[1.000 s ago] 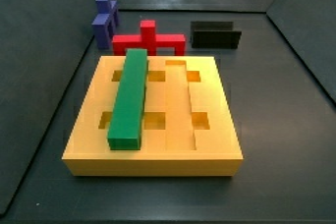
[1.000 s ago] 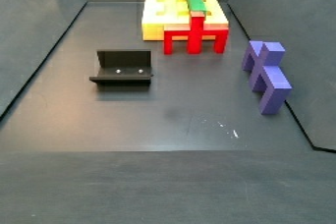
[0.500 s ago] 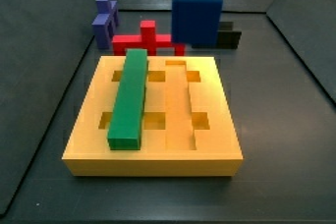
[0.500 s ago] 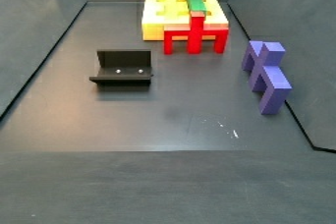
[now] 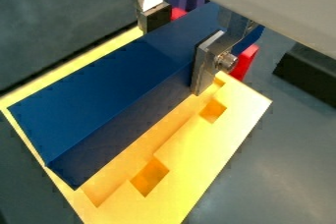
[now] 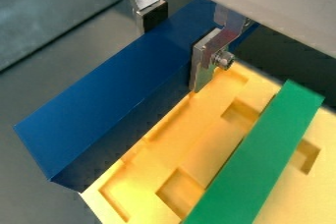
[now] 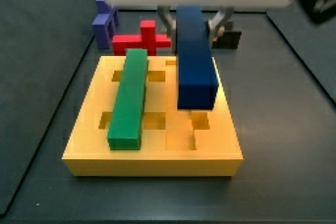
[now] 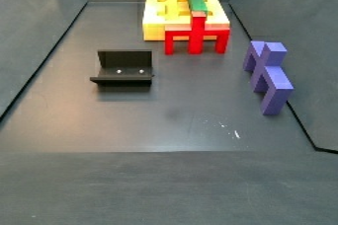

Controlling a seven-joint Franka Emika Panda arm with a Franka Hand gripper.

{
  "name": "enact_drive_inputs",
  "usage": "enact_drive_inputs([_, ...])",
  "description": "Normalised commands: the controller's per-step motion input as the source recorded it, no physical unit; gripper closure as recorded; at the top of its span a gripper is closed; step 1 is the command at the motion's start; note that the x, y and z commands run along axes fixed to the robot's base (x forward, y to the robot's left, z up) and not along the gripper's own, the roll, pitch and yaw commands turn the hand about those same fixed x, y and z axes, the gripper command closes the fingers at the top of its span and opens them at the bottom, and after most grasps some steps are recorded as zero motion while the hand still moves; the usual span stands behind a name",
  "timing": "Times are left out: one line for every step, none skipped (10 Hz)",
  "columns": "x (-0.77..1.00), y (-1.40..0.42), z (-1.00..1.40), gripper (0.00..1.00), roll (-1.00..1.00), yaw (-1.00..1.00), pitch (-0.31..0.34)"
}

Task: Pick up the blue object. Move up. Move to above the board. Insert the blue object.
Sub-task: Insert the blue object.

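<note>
Blue object (image 7: pixel 195 56) now hangs over the board (image 7: pixel 151 149), no longer back near the fixture (image 8: pixel 125 69) | gripper (image 5: pixel 178 33) above the board; fingers (image 5: pixel 209 61) clamped on its middle | green bar (image 7: pixel 129 98) lies beside; red piece (image 7: pixel 144 41) and purple block (image 8: pixel 270 74) behind.

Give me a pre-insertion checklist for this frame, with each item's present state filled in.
1. Tool shut on the blue object: ok, a finger presses each side in both wrist views.
2. Blue object above the board: ok.
3. Blue object clear of the green bar: ok, apart.
4. Free groove beside the green bar: ok.
5. Bar lined up with that groove: cannot tell.
6. Red piece and fixture out of the way: ok.
</note>
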Motion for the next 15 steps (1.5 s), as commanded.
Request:
enact_drive_inputs([0.00,-0.05,-0.80,1.00,0.26,0.10,-0.047])
enact_drive_inputs([0.00,-0.01,-0.92,1.00,0.20,0.01,-0.051])
enact_drive_inputs([0.00,0.00,-0.79,1.00,0.07,0.00,-0.114])
enact_drive_inputs([-0.03,0.00,-0.76,1.00,0.05,0.00,-0.136])
enact_drive_inputs([-0.02,0.00,-0.68,1.00,0.00,0.00,-0.170])
enact_drive_inputs([-0.05,0.00,-0.51,1.00,-0.04,0.00,-0.186])
enact_drive_inputs([-0.17,0.00,-0.40,1.00,0.00,0.00,-0.111])
enact_drive_inputs([-0.13,0.00,-0.30,1.00,0.00,0.00,-0.079])
enact_drive_inputs([-0.15,0.00,-0.32,1.00,0.00,0.00,-0.067])
enact_drive_inputs([-0.14,0.00,-0.32,1.00,0.06,0.00,-0.026])
enact_drive_inputs([-0.21,0.00,-0.29,1.00,0.08,0.00,-0.004])
enact_drive_inputs([-0.37,0.02,-0.25,1.00,0.03,0.00,-0.063])
enact_drive_inputs([-0.22,0.00,-0.25,1.00,0.01,0.05,-0.080])
enact_drive_inputs([0.00,0.00,-0.38,1.00,0.00,0.11,-0.051])
enact_drive_inputs([0.00,0.00,-0.48,1.00,0.06,0.05,-0.043])
